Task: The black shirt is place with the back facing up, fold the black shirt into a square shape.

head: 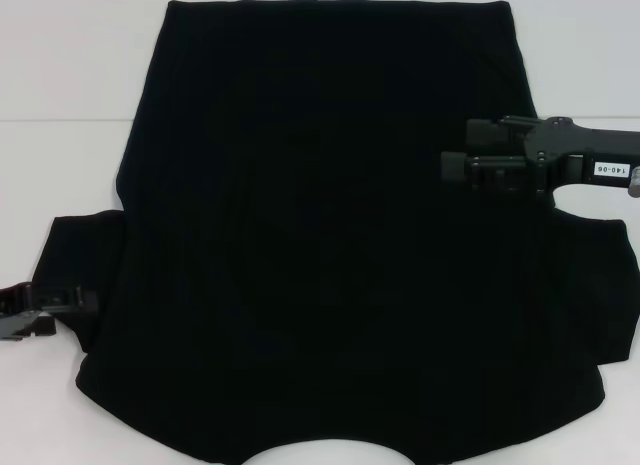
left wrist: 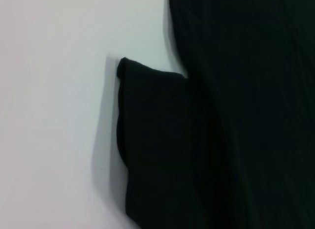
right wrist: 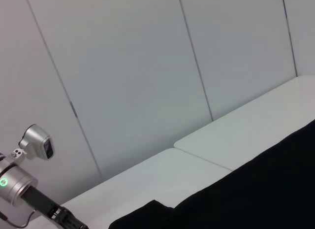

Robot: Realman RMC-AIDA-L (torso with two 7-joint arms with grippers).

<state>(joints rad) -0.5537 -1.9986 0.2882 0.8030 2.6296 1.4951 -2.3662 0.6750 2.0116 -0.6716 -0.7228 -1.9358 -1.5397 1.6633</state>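
Black shirt (head: 320, 245) flat, wall panels (right wrist: 128, 76) only in right wrist view

The black shirt (head: 320, 235) in front of me is plain black all over, with no pattern I can see. The table (head: 60, 65) under it is white. My right gripper (head: 470, 155) is black, and so is my left gripper (head: 75, 303).

I see the black shirt (right wrist: 256, 189) spread on the white table (right wrist: 236, 135), panelled wall (right wrist: 138, 76) behind, left arm (right wrist: 29, 189) far off.
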